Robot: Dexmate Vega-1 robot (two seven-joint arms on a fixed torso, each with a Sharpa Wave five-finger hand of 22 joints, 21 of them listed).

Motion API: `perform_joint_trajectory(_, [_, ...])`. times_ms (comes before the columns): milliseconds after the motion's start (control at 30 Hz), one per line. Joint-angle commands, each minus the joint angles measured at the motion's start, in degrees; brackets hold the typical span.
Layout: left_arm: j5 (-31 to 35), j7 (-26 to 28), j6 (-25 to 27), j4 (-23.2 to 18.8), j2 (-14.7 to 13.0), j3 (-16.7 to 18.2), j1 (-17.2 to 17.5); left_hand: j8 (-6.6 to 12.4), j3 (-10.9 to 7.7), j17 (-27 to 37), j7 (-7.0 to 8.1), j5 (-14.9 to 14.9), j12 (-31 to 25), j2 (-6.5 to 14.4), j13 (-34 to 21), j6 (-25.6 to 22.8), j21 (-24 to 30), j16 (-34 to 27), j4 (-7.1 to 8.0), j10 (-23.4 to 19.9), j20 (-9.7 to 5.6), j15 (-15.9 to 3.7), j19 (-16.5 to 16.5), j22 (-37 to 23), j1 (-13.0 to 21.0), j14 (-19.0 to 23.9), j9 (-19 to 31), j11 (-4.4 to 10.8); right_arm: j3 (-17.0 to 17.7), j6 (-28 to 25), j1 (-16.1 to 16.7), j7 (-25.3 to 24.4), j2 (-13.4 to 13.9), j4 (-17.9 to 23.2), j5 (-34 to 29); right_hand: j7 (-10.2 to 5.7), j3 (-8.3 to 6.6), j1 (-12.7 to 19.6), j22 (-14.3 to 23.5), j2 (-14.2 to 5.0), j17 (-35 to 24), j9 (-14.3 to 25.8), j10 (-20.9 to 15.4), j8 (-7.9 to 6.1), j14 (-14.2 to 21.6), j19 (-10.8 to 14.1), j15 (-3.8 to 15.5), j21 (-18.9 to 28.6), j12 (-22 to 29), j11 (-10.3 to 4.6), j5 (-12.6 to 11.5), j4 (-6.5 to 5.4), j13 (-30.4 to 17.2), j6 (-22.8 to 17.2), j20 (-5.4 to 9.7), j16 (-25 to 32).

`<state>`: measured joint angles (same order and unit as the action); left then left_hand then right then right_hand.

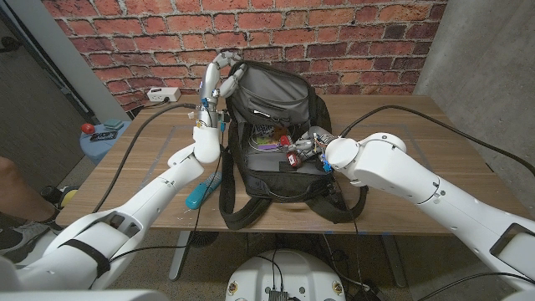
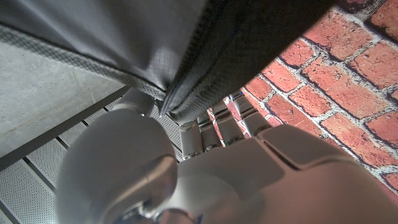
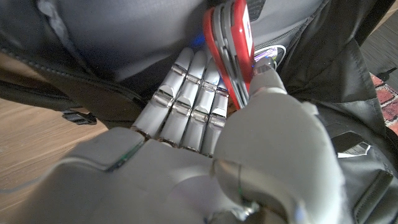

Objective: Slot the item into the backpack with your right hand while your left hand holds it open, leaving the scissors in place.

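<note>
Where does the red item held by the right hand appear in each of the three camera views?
Head view: the red item sits in the right hand, inside the open mouth of the backpack, near the picture's middle.
Left wrist view: I cannot find the item here; the left hand grips the bag's zipped edge.
Right wrist view: it stands upper middle, pinched against the fingers.
Shared landmark: the dark backpack fabric.

1. Brick wall (image 1: pixel 167 33) behind the table (image 1: pixel 418 167).
2. White power strip (image 1: pixel 163 94) with cable on the table, left of the raised left fingers.
3. Blue stool (image 1: pixel 99 138) with a red ball (image 1: pixel 86 128), farther left.
4. Teal object (image 1: pixel 199 192) on the table, well below those fingers.
</note>
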<state>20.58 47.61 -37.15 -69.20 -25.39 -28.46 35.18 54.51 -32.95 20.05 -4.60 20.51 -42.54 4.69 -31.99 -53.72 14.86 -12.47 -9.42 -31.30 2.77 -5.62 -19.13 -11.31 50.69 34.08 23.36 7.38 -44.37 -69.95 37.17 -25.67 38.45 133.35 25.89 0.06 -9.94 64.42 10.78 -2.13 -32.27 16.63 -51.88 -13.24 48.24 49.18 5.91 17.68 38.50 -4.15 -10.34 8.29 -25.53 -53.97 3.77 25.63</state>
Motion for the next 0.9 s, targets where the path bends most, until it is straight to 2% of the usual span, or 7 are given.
perform_joint_trajectory(33, [-0.6, -0.3, -1.0, 2.0, 0.3, -0.3, -1.1, 0.48, -0.3, 0.3, 0.22, 0.4, 0.2, 0.9, -0.2, 0.3, 0.5, 0.2, -0.06, -0.4, 0.04, -0.01, 0.2, -0.1, 0.5, 0.2, 0.1, 0.25, -0.3, -0.1, -1.1, 1.9, -0.5, -1.6, -0.5, 0.28, 0.49, 0.7, 0.1, -1.79, -0.1, 0.2, 0.3, 0.5, -0.6, -0.4, 4.17, 0.0, -0.5, -0.57, -0.2, -0.43, 0.2, 0.7, -0.55, -0.3])
perform_joint_trajectory(300, [-1.2, -0.6, -2.1, 4.5, 0.8, -0.8, -2.4, 0.5, -0.34, 0.2, 0.51, 0.5, 0.2, 0.8, -0.2, 0.2, 0.5, 0.3, -0.09, -0.4, 0.0, 0.01, 0.3, -0.1, 0.6, 0.2, -0.1, 0.36, -0.6, -0.1, -2.4, 3.3, -1.0, -2.8, -0.3, 0.91, 1.54, -1.7, 0.1, -1.44, -0.1, 0.0, 1.6, 1.15, -1.7, -1.0, 3.07, -0.3, -1.4, 0.55, -0.2, -1.51, 1.0, 2.0, -0.99, -1.1])
perform_joint_trajectory(600, [-1.8, -0.8, -3.7, 7.3, 1.3, -1.4, -3.9, 0.58, -0.27, 0.4, 0.31, 0.5, 0.3, 1.0, -0.2, 0.5, 0.5, 0.2, -0.05, -0.5, 0.1, 0.01, 0.3, -0.1, 0.6, 0.2, 0.0, 0.34, -1.1, -0.5, -3.7, 4.3, -1.6, -3.6, -0.1, 1.69, 2.03, -2.7, 0.0, -1.31, 0.0, -0.1, 2.7, 1.68, -2.2, -1.7, 2.45, -0.5, -2.2, 1.1, -0.3, -1.76, 1.7, 3.4, -1.6, -1.5])
perform_joint_trajectory(900, [-2.2, -1.0, -4.1, 7.9, 1.2, -1.6, -4.2, 0.63, -0.24, 0.4, 0.49, 0.5, 0.3, 1.0, -0.2, 0.5, 0.5, 0.2, -0.1, -0.3, 0.1, 0.05, 0.3, -0.1, 0.6, 0.2, -0.1, 0.36, -0.9, -1.1, -4.4, 5.4, -1.8, -3.6, 0.8, 2.22, 2.49, -3.3, 0.0, -1.04, 0.0, -0.3, 4.3, 2.08, -3.1, -2.4, 1.62, -0.9, -3.1, 2.09, -0.4, -1.77, 2.3, 4.7, -2.12, -2.0])
